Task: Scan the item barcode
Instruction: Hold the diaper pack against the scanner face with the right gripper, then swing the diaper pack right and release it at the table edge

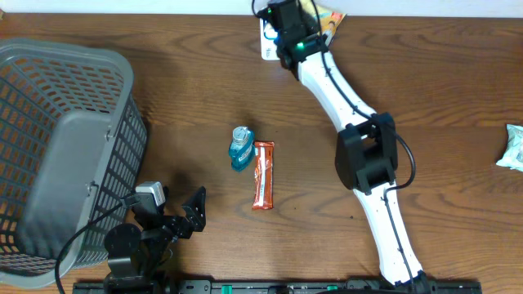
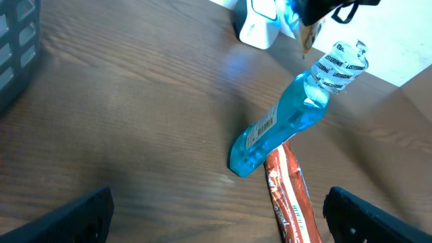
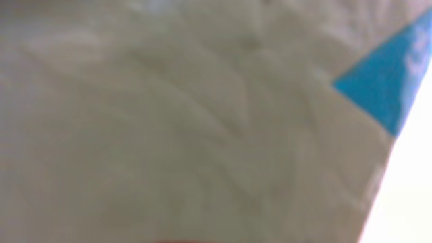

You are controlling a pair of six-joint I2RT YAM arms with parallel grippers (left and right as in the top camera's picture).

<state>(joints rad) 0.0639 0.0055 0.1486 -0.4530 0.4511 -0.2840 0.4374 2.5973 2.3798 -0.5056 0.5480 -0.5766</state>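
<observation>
My right arm reaches to the table's far edge, where its gripper (image 1: 288, 18) is shut on an orange-edged packet (image 1: 330, 16), held beside the white scanner (image 1: 268, 39). In the right wrist view the packet's pale crinkled face (image 3: 202, 121) with a blue patch fills the frame and hides the fingers. The scanner (image 2: 260, 23) also shows at the top of the left wrist view. My left gripper (image 1: 176, 209) (image 2: 216, 226) hovers at the front left, open and holding nothing.
A blue mouthwash bottle (image 1: 241, 148) (image 2: 283, 121) stands beside a brown snack bar (image 1: 262, 175) (image 2: 290, 199) mid-table. A grey basket (image 1: 49, 155) fills the left side. A white-and-green packet (image 1: 512, 147) lies at the right edge.
</observation>
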